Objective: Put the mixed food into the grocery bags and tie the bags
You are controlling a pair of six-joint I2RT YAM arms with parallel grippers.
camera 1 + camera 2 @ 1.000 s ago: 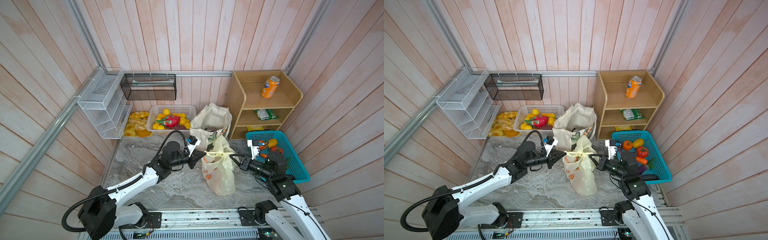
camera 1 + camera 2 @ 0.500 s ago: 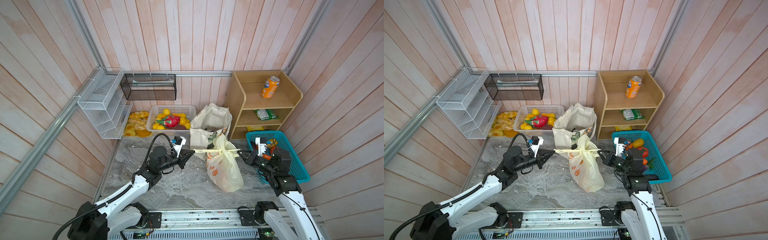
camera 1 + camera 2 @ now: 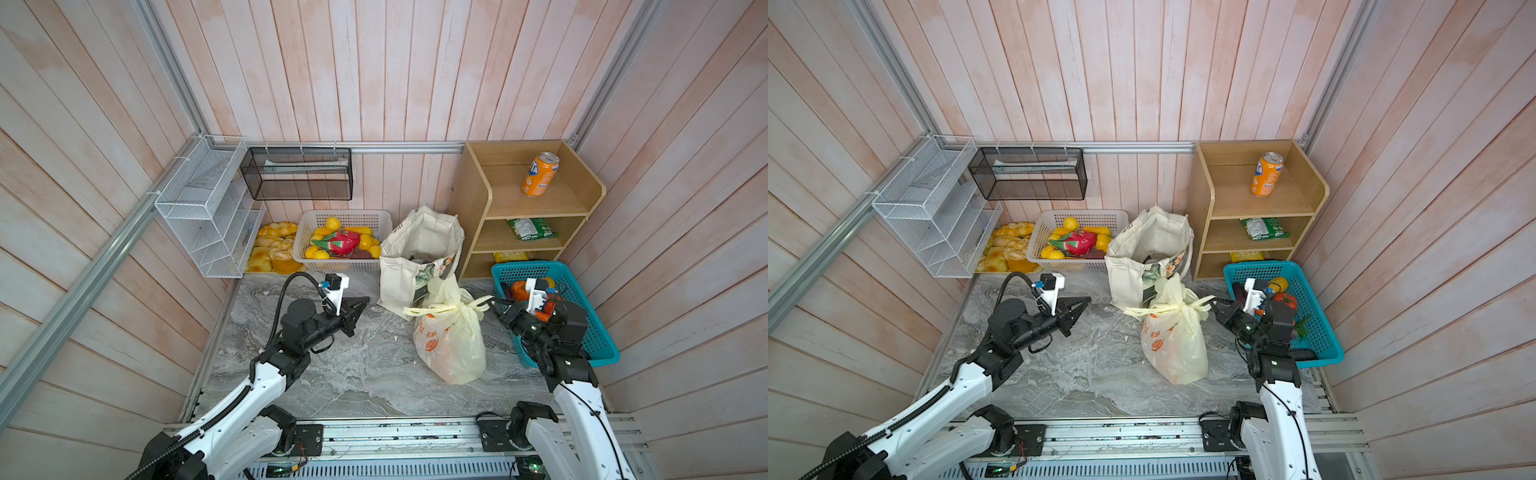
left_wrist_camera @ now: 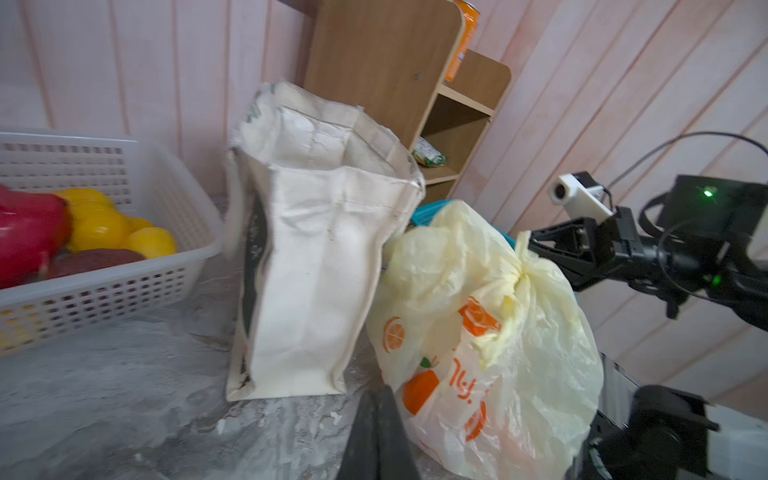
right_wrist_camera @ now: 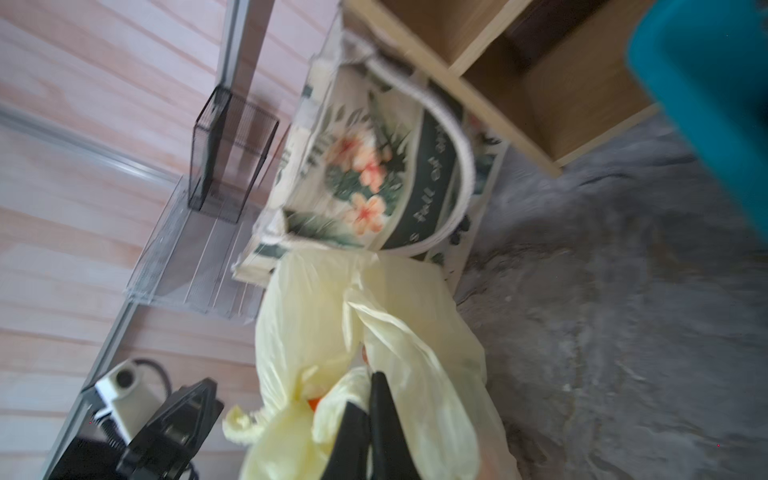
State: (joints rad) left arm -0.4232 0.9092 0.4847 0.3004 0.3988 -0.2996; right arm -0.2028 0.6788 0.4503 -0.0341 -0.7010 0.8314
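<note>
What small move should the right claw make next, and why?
Probably open and let go: the plastic bag looks knotted, the right claw seems to pinch one handle end, and the left claw sits shut, clear of it.

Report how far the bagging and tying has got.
Done: plastic bag bulges, handles knotted. In hand: right gripper pinches one knot tail; left gripper shut, empty, clear of it. Left: canvas tote stands open and untied; food lies in the blue basket.
</note>
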